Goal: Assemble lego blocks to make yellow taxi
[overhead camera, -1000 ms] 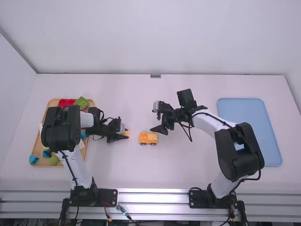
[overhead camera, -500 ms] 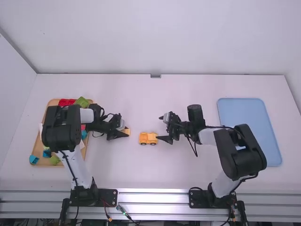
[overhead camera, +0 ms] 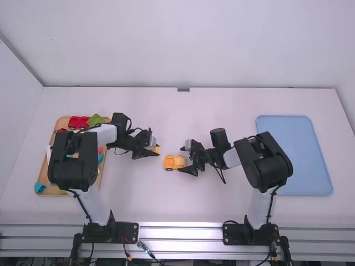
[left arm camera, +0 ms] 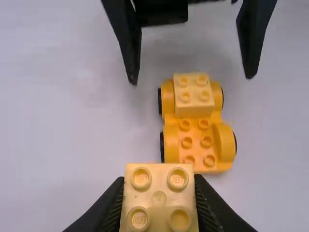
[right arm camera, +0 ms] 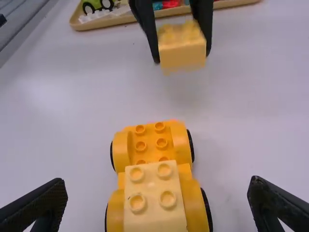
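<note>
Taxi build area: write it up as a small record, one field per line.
base: yellow-orange wheeled base, standing on the white table
fitted: light yellow four-stud block on one end; studs bare at the other
left gripper: shut on a second light yellow block, off the bare-stud end, not joined
right gripper: open, fingers spread at the fitted-block end, not touching
wooden tray: left side of table, holding red, green and blue pieces
blue tray: right side of table
status: second block not yet attached
</note>
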`<state>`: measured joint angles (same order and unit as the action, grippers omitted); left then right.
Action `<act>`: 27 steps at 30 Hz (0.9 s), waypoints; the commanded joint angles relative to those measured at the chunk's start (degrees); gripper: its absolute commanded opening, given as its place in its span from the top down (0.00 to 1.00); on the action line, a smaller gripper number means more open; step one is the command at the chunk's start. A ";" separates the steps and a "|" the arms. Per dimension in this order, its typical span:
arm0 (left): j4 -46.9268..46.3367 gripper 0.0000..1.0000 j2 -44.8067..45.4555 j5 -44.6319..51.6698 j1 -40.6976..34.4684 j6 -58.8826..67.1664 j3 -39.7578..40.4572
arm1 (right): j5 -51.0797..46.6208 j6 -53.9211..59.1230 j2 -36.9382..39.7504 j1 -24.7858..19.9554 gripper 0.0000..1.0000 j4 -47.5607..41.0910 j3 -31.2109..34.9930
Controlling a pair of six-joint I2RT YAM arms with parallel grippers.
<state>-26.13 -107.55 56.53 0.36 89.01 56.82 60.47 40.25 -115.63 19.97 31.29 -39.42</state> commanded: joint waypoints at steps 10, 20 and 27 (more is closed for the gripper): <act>12.92 0.80 1.38 -2.71 -10.43 -12.17 -7.34 | -5.73 3.30 -1.81 2.19 0.03 0.39 0.55; 24.46 0.83 4.48 -6.23 -11.54 -24.13 -12.92 | -7.39 1.53 -1.84 2.23 0.04 6.05 3.48; 25.83 0.85 4.76 -6.23 -13.31 -25.35 -12.68 | -8.02 2.03 -1.84 2.03 0.05 5.79 4.22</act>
<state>-0.30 -104.16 49.36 -12.10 65.17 44.18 52.29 42.19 -116.51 22.11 36.80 -36.23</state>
